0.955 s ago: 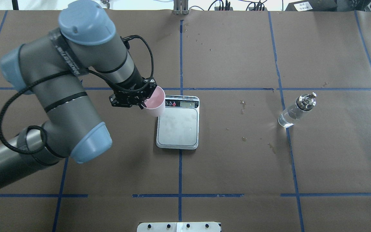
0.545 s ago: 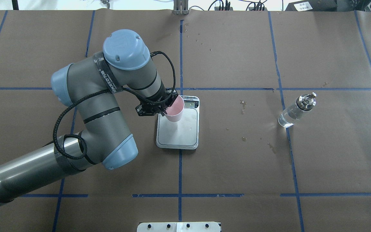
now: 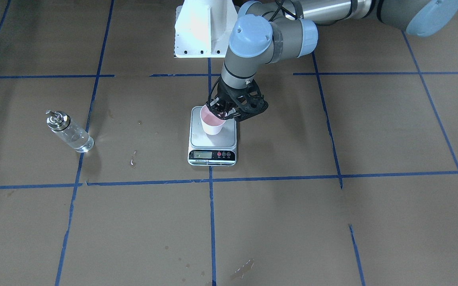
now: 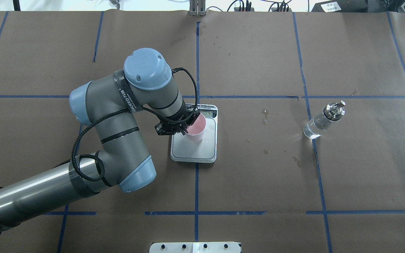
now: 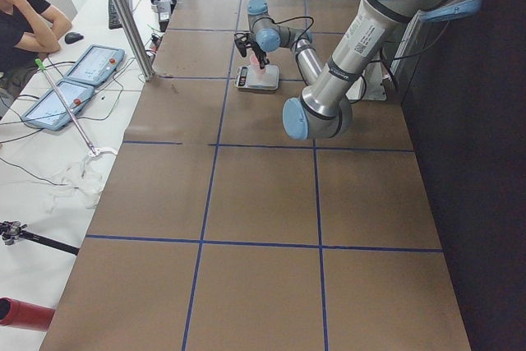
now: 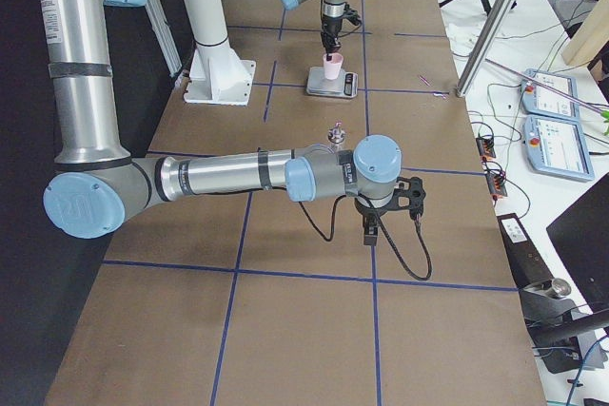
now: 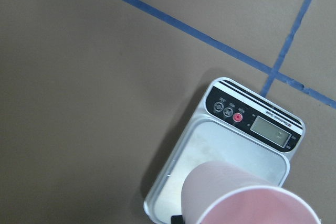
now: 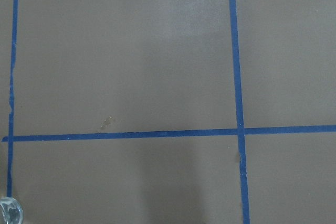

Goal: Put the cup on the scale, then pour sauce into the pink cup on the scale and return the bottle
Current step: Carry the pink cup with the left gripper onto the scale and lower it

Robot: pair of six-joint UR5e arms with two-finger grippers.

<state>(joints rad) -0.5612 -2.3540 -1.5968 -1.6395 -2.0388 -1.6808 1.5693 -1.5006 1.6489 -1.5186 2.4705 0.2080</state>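
The cup [image 4: 197, 127] is held over the platform of the scale [image 4: 199, 150], clasped at its rim by the left gripper [image 4: 187, 127]. Contact with the platform cannot be told. The bottle [image 4: 320, 123] stands well apart. Whether the right gripper [image 6: 370, 231] is clenched or released cannot be told.

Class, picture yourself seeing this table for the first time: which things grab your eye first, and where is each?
The big grey-and-blue left arm dominates the view. Its left gripper is shut on the pink cup, over the scale near the middle of the table. Far off to the robot's right, the clear glass bottle stands alone on a blue tape line.
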